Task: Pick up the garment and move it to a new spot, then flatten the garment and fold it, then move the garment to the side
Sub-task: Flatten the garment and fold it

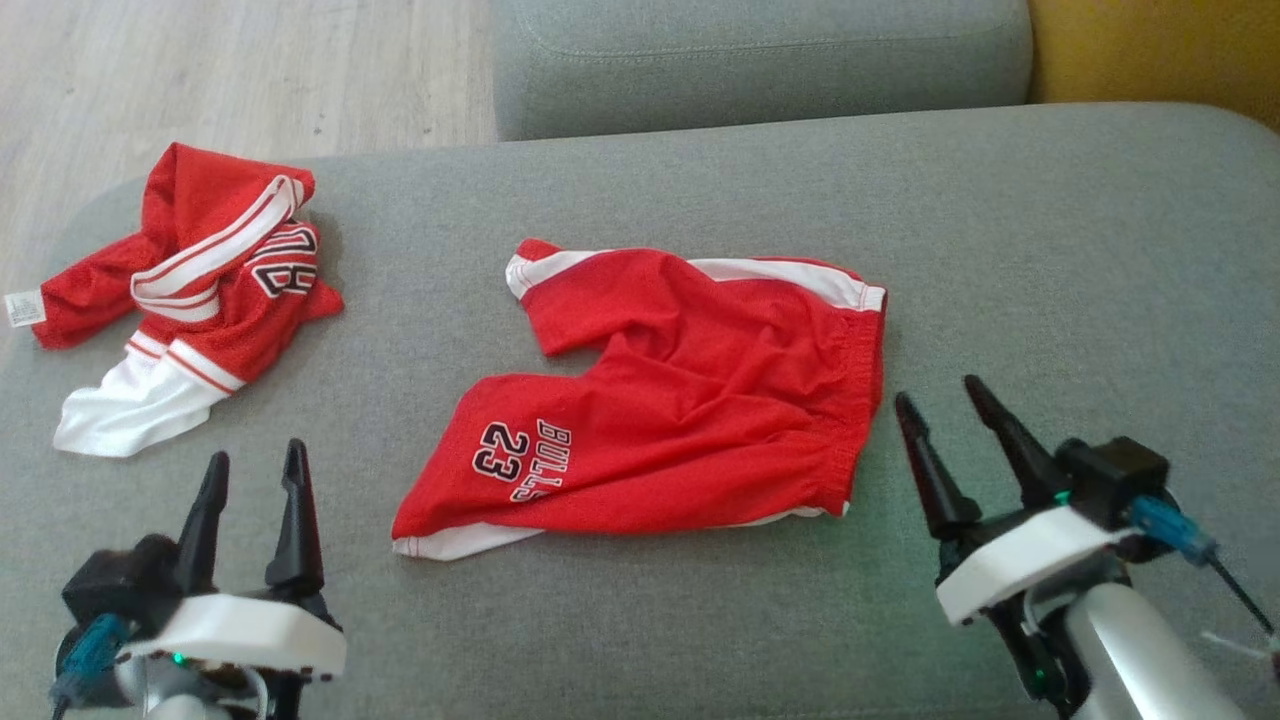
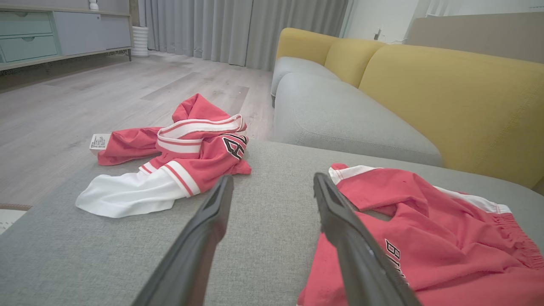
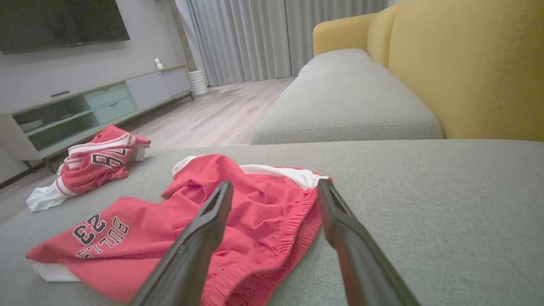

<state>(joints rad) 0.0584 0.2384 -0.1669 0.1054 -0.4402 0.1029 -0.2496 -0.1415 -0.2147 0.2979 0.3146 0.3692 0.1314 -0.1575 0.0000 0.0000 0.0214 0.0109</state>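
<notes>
Shorts (image 1: 680, 400) lie mid-frame on the grey cushion (image 1: 1050, 250), spread but wrinkled; flattening seems in hand. Left gripper (image 1: 255, 452) and right gripper (image 1: 938, 391) hover at the lower corners, jaws apart and empty; next, pinch opposite edges.

1. "BULLS" with "23" beside it, in black characters outlined in white, is printed on one leg of the red shorts (image 1: 690, 400), near the hem.
2. Left of the shorts, a crumpled red jersey (image 1: 210, 300) shows black letters, folded and unreadable.
3. The jersey's white tag (image 1: 24, 308) carries print too small to read.
</notes>
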